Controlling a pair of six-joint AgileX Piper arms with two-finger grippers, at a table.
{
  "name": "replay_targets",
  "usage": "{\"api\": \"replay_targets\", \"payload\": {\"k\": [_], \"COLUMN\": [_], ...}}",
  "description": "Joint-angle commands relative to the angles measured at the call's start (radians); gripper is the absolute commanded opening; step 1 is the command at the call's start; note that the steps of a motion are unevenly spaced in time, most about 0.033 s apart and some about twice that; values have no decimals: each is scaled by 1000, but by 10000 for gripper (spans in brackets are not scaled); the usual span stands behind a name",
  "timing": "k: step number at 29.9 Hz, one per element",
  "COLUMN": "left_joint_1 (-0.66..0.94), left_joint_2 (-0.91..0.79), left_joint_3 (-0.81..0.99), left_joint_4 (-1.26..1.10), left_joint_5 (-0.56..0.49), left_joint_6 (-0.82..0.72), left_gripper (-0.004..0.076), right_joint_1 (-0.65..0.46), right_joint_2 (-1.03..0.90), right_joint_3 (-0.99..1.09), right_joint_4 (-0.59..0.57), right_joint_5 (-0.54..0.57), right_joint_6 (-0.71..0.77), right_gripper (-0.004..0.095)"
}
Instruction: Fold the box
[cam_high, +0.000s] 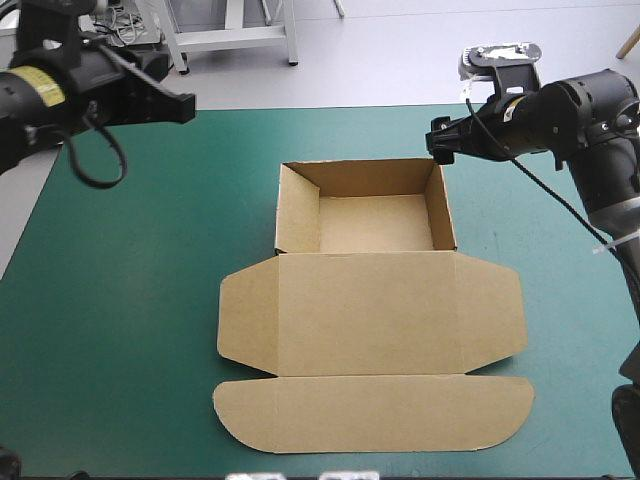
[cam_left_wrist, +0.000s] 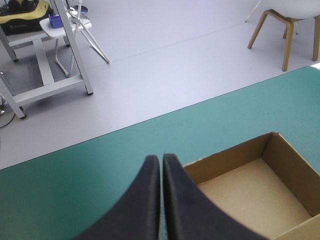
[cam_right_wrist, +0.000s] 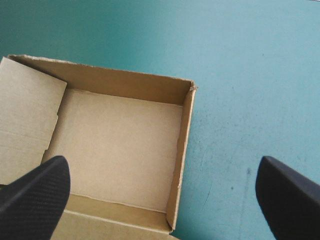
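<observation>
The brown box (cam_high: 365, 225) lies mid-table as an open tray with its walls raised. Its lid (cam_high: 370, 320) is spread flat toward the near edge, ending in a rounded front flap (cam_high: 372, 412). My left gripper (cam_high: 186, 106) hovers high over the far left of the table, away from the box. In the left wrist view its fingers (cam_left_wrist: 161, 161) are shut with nothing between them, and the tray (cam_left_wrist: 250, 192) sits ahead and to one side. My right gripper (cam_high: 441, 148) hangs above the tray's far right corner. It stands open (cam_right_wrist: 163, 165) and wide above the tray's right wall, with one finger out past it.
The teal-green cover (cam_high: 120, 300) stretches on both sides of the box. The table's far edge (cam_high: 300, 107) runs a short way behind the tray, with grey floor beyond it.
</observation>
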Motion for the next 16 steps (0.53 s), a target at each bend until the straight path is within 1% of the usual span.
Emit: {"api": "replay_targets", "payload": {"k": [1, 4, 7, 12, 16], "left_joint_1": [-4, -4, -4, -4, -4], "left_joint_2": [-133, -230, -339, -514, -639], "left_joint_3": [95, 234, 403, 669, 843], "left_joint_4": [3, 3, 3, 1, -5], "left_joint_5": [22, 22, 22, 22, 22], "left_joint_6": [10, 11, 11, -42, -78], "left_gripper": [-8, -8, -8, -8, -8], "right_joint_1": [1, 1, 1, 1, 1], "right_joint_2": [-47, -34, -2, 103, 196], "right_joint_3": [52, 118, 159, 191, 191], "right_joint_4": [-7, -7, -31, -44, -44], "right_joint_5": [-42, -69, -95, -107, -120], "right_joint_6": [-11, -12, -12, -21, -19], "right_gripper": [926, 926, 925, 926, 926]}}
